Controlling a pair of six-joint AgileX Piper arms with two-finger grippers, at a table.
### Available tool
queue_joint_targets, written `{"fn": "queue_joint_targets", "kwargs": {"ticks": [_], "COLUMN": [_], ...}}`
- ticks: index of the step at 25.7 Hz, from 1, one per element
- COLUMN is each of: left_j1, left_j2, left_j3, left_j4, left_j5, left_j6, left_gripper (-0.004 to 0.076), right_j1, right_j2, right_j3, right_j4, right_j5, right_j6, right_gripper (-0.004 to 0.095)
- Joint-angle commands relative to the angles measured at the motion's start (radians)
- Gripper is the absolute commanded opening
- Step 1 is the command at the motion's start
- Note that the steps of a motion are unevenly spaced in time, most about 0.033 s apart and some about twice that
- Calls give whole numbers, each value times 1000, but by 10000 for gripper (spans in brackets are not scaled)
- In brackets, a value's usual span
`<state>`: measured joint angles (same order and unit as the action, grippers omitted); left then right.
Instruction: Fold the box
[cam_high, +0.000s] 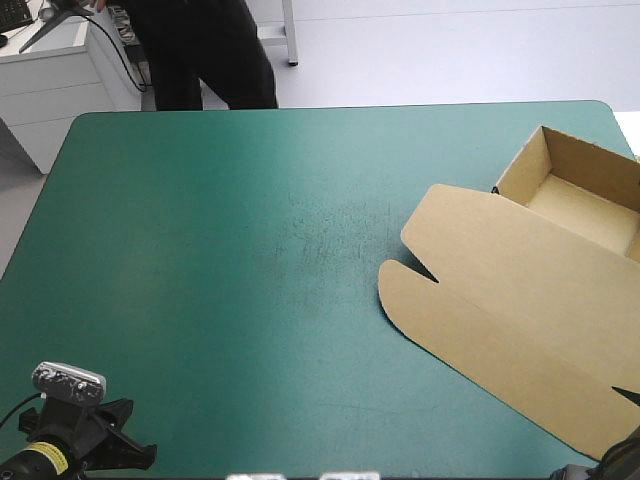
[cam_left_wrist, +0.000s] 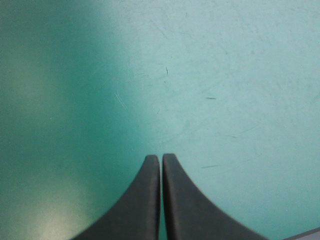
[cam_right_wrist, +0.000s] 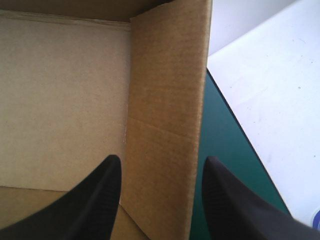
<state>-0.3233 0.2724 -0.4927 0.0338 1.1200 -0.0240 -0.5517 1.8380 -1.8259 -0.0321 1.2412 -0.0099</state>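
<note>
We see the teal-green cover (cam_high: 220, 260) lying open from its left edge to the middle. The brown box (cam_high: 520, 290) sits along the right edge, tray at the far corner, lid flat. Our left gripper (cam_left_wrist: 161, 157) is clenched over the cover. The right gripper (cam_right_wrist: 162, 162) is released, astride a raised wall.

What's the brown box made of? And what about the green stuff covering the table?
The box looks like corrugated cardboard, matte brown: the right wrist view shows fine ribbed lines and a pressed crease on it. The teal-green cover seems to be a smooth, faintly shiny mat, maybe rubber or vinyl. It has thin scratches and scuffs, but its look alone doesn't settle the material.
</note>
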Motion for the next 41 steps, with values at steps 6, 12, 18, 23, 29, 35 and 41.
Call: {"fn": "queue_joint_targets", "kwargs": {"ticks": [6,12,18,23,29,35,41], "left_j1": [-3,-3,-3,-3,-3,-3,-3], "left_j2": [11,11,11,11,10,10,10], "left_j3": [-21,-21,-21,-19,-9,-9,-9], "left_j4": [3,1,-4,-34,-58,-60,-52], "left_j5": [-49,-53,-66,-69,-77,-77,-77], "left_j6": [-9,-9,-11,-19,-14,-12,-12], "left_gripper": [-8,-8,-8,-8,-8,-8,-8], "right_j1": [-7,109,309,434,472,472,472], "right_j2": [-220,-416,-670,-874,-1148,-1320,-1473], "right_j3": [26,156,328,508,840,1066,1260], "right_j4": [249,311,238,240,234,243,271], "right_j5": [11,11,10,10,-62,-100,-137], "right_j6": [-136,-220,-175,-172,-172,-207,-247], "right_gripper": [80,3,3,1,1,0,0]}}
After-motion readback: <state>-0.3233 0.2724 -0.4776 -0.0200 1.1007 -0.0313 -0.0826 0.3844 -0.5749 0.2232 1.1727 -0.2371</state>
